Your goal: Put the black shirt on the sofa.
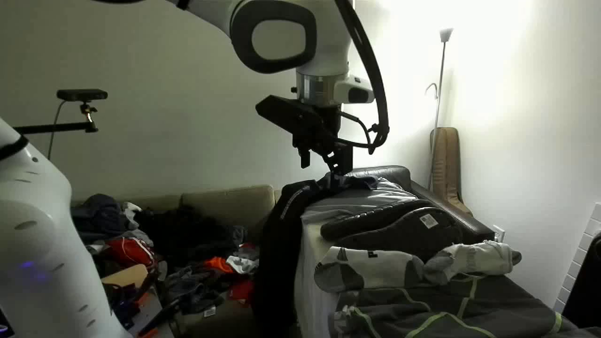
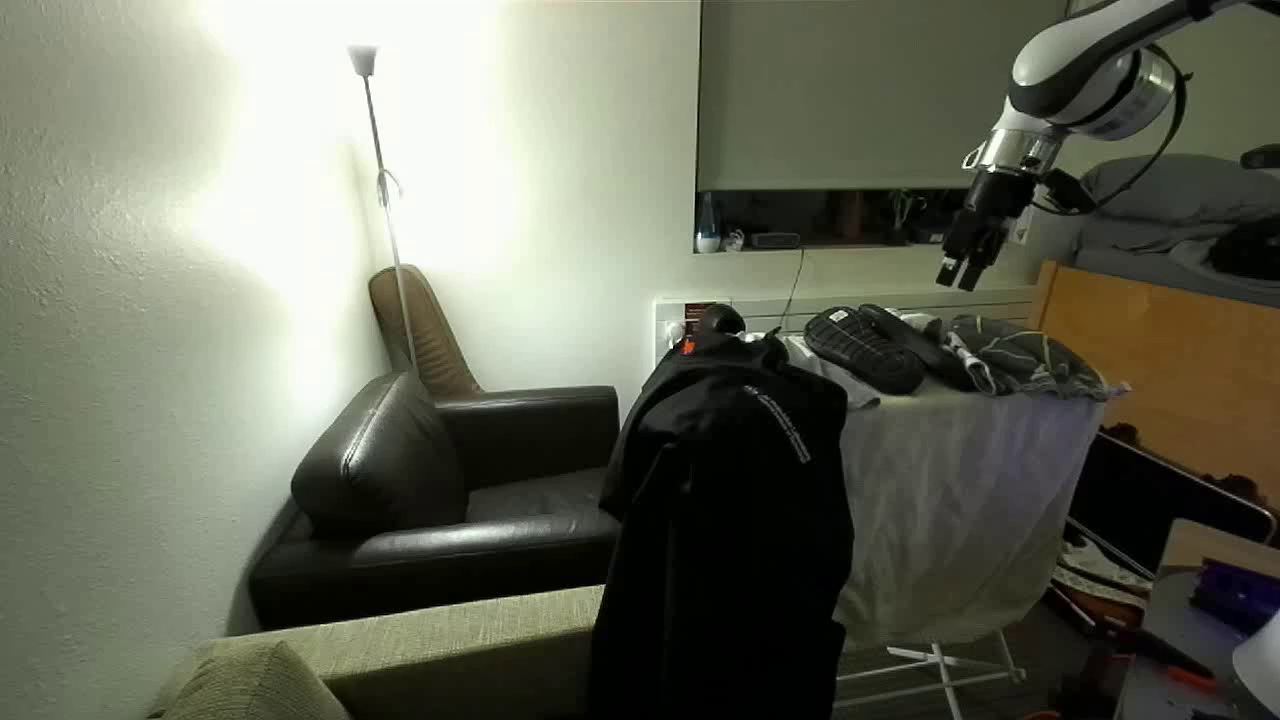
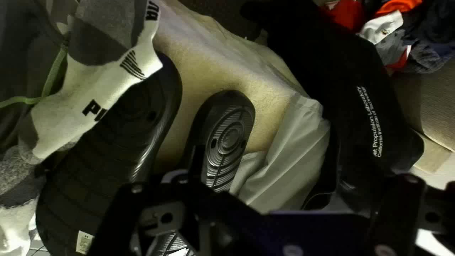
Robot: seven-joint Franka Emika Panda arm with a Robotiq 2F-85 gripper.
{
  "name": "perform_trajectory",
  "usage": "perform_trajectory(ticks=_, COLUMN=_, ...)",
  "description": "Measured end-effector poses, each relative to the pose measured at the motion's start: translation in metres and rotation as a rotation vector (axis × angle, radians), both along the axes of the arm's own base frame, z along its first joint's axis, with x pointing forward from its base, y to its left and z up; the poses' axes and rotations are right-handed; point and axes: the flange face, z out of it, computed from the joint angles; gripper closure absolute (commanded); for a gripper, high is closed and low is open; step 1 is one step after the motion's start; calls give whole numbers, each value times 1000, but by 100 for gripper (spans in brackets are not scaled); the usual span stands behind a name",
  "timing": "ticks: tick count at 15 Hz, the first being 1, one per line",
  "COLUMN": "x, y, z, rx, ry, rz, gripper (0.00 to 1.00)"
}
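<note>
The tool point(image 2: 957, 277) hung above the table point(image 2: 950, 510), jaws spread wide. Lower and off to its side, apart from it, the black Jet Propulsion Laboratory shirt point(image 2: 735, 520) draped over the table's end; the olive-grey sofa point(image 1: 239, 202) stood past the shirt from the tool.

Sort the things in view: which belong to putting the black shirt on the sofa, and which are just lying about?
For the job: black shirt; sofa; tool.
Just lying about: black slides; socks; red clothes; grey lime-trimmed garment.
</note>
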Motion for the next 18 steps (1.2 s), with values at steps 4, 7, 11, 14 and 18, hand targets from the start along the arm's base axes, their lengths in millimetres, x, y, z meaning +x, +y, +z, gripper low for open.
perform_trajectory(ticks=4, x=0, y=0, z=0, rx=0, ry=0, rz=0, gripper=0)
perform_trajectory(ticks=7, x=0, y=0, z=0, rx=0, ry=0, rz=0, gripper=0)
perform_trajectory(ticks=11, x=0, y=0, z=0, rx=0, ry=0, rz=0, gripper=0)
perform_trajectory(ticks=14, x=0, y=0, z=0, rx=0, ry=0, rz=0, gripper=0)
perform_trajectory(ticks=18, x=1, y=2, z=1, rx=-7, ry=-4, rz=3, gripper=0)
